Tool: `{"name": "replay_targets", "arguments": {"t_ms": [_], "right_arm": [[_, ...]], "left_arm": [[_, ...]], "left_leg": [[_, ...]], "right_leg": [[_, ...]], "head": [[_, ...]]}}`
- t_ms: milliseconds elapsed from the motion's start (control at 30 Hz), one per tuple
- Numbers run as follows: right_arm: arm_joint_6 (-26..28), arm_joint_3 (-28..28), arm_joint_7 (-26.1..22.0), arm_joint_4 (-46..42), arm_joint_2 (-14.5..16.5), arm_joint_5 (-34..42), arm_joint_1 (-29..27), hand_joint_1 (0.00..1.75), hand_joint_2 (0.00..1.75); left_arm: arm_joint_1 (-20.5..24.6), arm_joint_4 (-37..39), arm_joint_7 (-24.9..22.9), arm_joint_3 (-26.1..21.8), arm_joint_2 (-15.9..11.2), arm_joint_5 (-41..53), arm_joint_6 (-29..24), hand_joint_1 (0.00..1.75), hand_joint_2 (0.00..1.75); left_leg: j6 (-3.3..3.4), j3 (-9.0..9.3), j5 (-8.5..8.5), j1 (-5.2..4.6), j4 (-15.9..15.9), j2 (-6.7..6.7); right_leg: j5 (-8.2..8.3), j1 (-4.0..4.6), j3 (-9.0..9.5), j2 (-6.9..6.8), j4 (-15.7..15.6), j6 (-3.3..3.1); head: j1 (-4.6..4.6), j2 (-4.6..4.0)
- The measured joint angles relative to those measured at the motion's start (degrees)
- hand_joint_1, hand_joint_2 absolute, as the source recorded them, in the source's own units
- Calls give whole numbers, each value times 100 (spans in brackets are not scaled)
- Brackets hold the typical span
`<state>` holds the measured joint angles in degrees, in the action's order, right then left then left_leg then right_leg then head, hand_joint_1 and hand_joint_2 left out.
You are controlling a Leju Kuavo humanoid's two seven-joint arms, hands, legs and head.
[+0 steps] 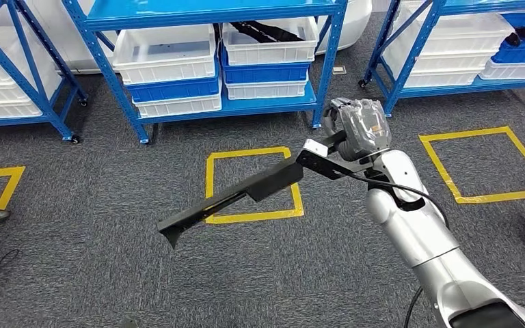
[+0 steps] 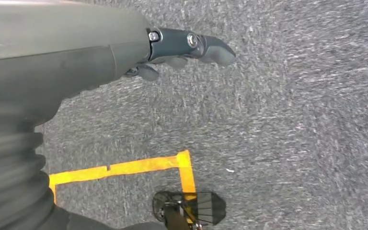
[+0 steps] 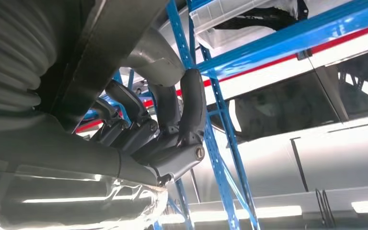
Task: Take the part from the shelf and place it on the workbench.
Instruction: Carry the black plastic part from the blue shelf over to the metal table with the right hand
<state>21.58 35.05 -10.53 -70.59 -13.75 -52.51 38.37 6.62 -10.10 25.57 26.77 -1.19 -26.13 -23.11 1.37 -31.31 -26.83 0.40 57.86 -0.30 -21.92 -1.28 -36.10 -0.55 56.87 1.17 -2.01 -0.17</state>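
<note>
Nearest, silver right arm [image 1: 424,232] rising to the right robot hand [image 1: 357,126], fingers wrapped around one end of the long black angular plastic part [image 1: 246,191]. Part held out level above the grey carpet floor [image 1: 96,260], crossing over the yellow tape square [image 1: 213,184], free tip well left of that square. Looks stiff and light, though long enough to lever hard against a grip at one end; better taken nearer the thicker middle. Left robot hand [image 2: 182,52] hanging over carpet, holding nothing, fingers loosely extended. Beyond the square, blue metal shelf [image 1: 212,14] with white bins [image 1: 164,55].
</note>
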Motion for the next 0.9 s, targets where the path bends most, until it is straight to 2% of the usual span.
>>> {"name": "replay_targets", "arguments": {"t_ms": [33,67,100,167,200,233,267,300,333,367,400,433,467,500,533,567,600,667,700,733,767,800,833,900], "right_arm": [[-5,-9,19,-23,-11,-22,-16,175,175],[-13,-19,39,-50,-29,-46,-34,175,175],[-20,-33,58,-79,-52,-73,-54,175,175],[-35,-60,95,-153,-98,-121,-115,175,175],[-42,-75,110,-192,-122,-145,-161,175,175],[-50,-90,122,-232,-148,-167,-213,175,175],[-57,-106,133,-275,-174,-185,-263,175,175],[-62,-125,140,-318,-198,-203,-304,175,175],[-67,-146,146,-368,-220,-219,-336,175,175],[-71,-169,153,-423,-238,-237,-354,175,175],[-77,-194,160,-479,-252,-253,-363,175,175],[-91,-216,170,-527,-266,-267,-377,175,175],[-109,-232,180,-562,-279,-278,-398,175,175],[-135,-242,191,-580,-296,-285,-433,175,175],[-167,-245,202,-588,-314,-291,-481,175,175],[-190,-249,211,-600,-337,-301,-524,175,175],[-209,-256,218,-622,-367,-310,-557,175,175],[-221,-279,222,-689,-425,-315,-585,175,175],[-223,-291,222,-723,-451,-311,-592,175,175],[-224,-299,222,-751,-475,-307,-610,175,175],[-225,-304,222,-778,-497,-304,-635,175,175],[-225,-309,222,-803,-520,-304,-660,175,175],[-225,-316,222,-832,-540,-304,-680,175,175],[-224,-342,222,-904,-569,-303,-685,175,175]], "left_arm": [[11,0,-5,2,1,1,1,0,175],[24,-1,-10,4,3,3,3,0,175],[34,-1,-13,7,7,9,7,0,175],[52,-2,-15,18,11,24,16,0,175],[54,-2,-15,24,13,30,22,0,175],[54,-2,-15,31,15,35,26,0,175],[54,-2,-15,38,22,44,31,0,175],[55,-2,-15,44,32,53,35,0,175],[58,-2,-17,48,39,61,37,0,175],[64,-3,-20,50,44,67,37,0,175],[69,-3,-22,50,47,71,37,0,175],[76,-3,-25,50,40,75,36,0,175],[78,-3,-30,51,32,79,36,0,175],[67,-1,-38,51,25,82,37,0,175],[54,2,-47,51,20,81,37,0,175],[33,4,-57,51,23,79,39,0,175],[14,5,-62,51,31,69,40,0,175],[0,4,-55,51,41,48,43,0,175],[1,4,-48,51,43,38,44,0,175],[3,4,-41,51,45,34,44,0,175],[4,4,-36,51,47,32,44,0,175],[7,3,-35,51,49,31,44,0,175],[15,2,-35,51,51,28,44,0,175],[44,0,-31,51,50,19,42,0,175]], "left_leg": [[58,-26,84,-1,-59,15],[113,-75,177,4,-111,33],[154,-145,279,14,-156,47],[188,-351,456,4,-162,51],[182,-458,540,2,-160,52],[172,-570,628,2,-156,53],[155,-683,717,3,-153,54],[132,-792,803,5,-149,55],[103,-893,888,3,-137,55],[69,-987,964,-13,-115,52],[38,-1056,1035,-30,-95,52],[19,-1111,1124,-49,-92,49],[8,-1158,1217,-59,-104,43],[-4,-1193,1309,-52,-131,42],[-24,-1239,1315,-34,-131,37],[-55,-1292,1182,-11,-51,37],[-92,-1361,912,8,163,39],[-145,-1514,239,33,921,38],[-160,-1562,15,39,1344,37],[-165,-1534,-65,44,1629,37],[-159,-1423,-49,48,1746,37],[-144,-1200,39,51,1625,36],[-120,-879,103,53,1314,28],[-66,-264,12,34,543,-8]], "right_leg": [[-34,2,-45,5,36,10],[-164,10,-118,12,152,-10],[-394,17,-225,19,378,-55],[-932,13,-447,28,1117,-121],[-1078,9,-515,30,1488,-103],[-1086,5,-514,30,1752,-45],[-974,1,-426,30,1837,34],[-822,-8,-252,30,1738,105],[-728,-19,24,29,1457,147],[-749,-18,399,30,987,150],[-862,-15,705,41,524,119],[-971,-39,917,52,161,87],[-1035,-50,1015,62,-46,71],[-1025,-75,944,65,-50,48],[-966,-103,877,53,3,17],[-912,-96,812,38,44,-34],[-843,-96,731,22,66,-95],[-696,-84,584,6,81,-160],[-626,-77,501,4,88,-164],[-565,-71,420,4,97,-159],[-507,-66,339,5,106,-149],[-453,-64,265,8,114,-137],[-398,-62,201,15,120,-121],[-301,-56,116,26,120,-59]], "head": [[3,0],[11,0],[22,0],[39,0],[44,0],[46,0],[51,0],[53,0],[55,0],[66,0],[64,0],[61,0],[56,0],[38,0],[29,0],[23,0],[17,0],[15,0],[13,0],[13,0],[13,0],[11,0],[11,0],[16,0]]}}
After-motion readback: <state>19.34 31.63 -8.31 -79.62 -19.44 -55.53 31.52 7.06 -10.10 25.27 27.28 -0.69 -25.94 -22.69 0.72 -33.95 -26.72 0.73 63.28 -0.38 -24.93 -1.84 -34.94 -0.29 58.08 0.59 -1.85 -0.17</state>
